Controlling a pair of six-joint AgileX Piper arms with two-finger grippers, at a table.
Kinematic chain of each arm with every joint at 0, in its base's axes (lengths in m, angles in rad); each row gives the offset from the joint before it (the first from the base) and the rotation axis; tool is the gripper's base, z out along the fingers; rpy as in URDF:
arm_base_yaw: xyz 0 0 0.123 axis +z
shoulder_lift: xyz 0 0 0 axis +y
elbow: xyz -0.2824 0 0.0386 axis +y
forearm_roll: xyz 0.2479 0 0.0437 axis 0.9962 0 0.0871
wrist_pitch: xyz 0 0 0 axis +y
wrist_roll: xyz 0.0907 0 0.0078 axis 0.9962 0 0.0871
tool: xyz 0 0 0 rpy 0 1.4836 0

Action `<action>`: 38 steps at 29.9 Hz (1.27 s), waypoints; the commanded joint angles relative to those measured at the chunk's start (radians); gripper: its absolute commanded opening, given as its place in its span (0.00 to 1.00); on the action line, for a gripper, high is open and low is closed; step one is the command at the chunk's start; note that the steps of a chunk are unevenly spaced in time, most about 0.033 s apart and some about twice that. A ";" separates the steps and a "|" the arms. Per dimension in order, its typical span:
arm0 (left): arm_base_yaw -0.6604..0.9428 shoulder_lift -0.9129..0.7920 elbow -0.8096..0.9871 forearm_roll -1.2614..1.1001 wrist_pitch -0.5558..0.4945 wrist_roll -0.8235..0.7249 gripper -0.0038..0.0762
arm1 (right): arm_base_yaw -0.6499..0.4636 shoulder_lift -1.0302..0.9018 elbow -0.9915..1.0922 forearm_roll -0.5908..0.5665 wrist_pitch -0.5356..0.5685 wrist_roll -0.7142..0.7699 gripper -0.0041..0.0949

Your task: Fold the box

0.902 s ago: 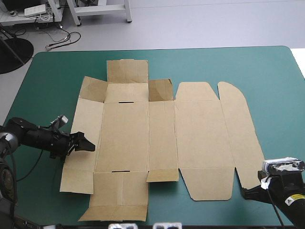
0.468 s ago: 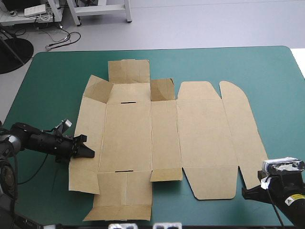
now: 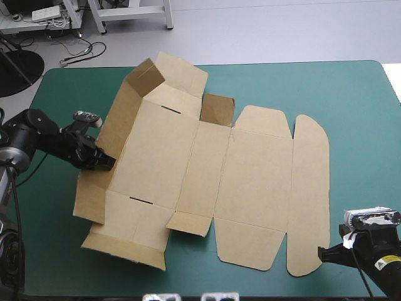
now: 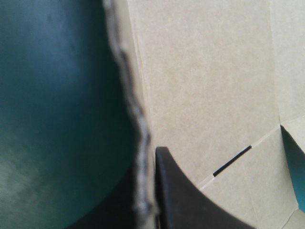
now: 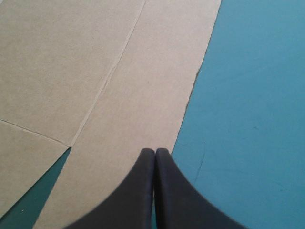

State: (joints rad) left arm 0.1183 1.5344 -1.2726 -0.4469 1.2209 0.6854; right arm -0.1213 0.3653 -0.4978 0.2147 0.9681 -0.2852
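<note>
The brown box (image 3: 250, 182) lies as a cut sheet across the middle of the table, turned slightly askew. Its left side wall (image 3: 119, 116) stands lifted and tilted, with the far-left corner flap raised too. My left gripper (image 3: 108, 162) is shut on the outer edge of that wall. In the left wrist view the left gripper (image 4: 150, 191) has the board's rough edge (image 4: 138, 138) running between the black fingers. My right gripper (image 3: 322, 254) rests shut at the near right. Seen from its wrist, the right gripper (image 5: 155, 157) has its tips at the curved flap's edge (image 5: 190, 95), holding nothing.
Bare teal-green cover (image 3: 351, 100) lies right of the box and along the far edge. A narrower strip of cover (image 3: 56, 207) is left of the raised wall, under my left arm. The table's near edge is close behind the right gripper.
The left gripper has shut on the box's left wall and pulled it up and toward the far side. The whole sheet has turned and slid. The right arm has not moved.
</note>
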 commanded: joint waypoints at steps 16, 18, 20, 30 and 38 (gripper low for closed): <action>-0.491 -0.044 -0.364 0.421 -0.174 0.173 0.04 | 0.000 0.008 -0.029 0.005 -0.055 -0.008 0.03; -0.529 -0.044 -0.364 0.438 -0.218 0.197 0.04 | 0.000 0.008 -0.029 0.005 -0.055 -0.008 0.03; -0.569 -0.044 -0.364 0.473 -0.254 0.217 0.04 | 0.000 0.008 -0.029 0.005 -0.055 -0.008 0.03; -0.780 -0.044 -0.364 0.647 -0.316 0.229 0.04 | 0.000 0.008 -0.029 0.005 -0.055 -0.008 0.03; -0.935 -0.044 -0.252 0.977 -0.392 -0.063 0.04 | 0.000 0.008 -0.029 0.005 -0.055 -0.008 0.03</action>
State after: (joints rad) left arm -0.7688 1.5325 -1.5544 0.3515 0.9244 0.7533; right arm -0.1213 0.3653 -0.4978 0.2139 0.9681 -0.2852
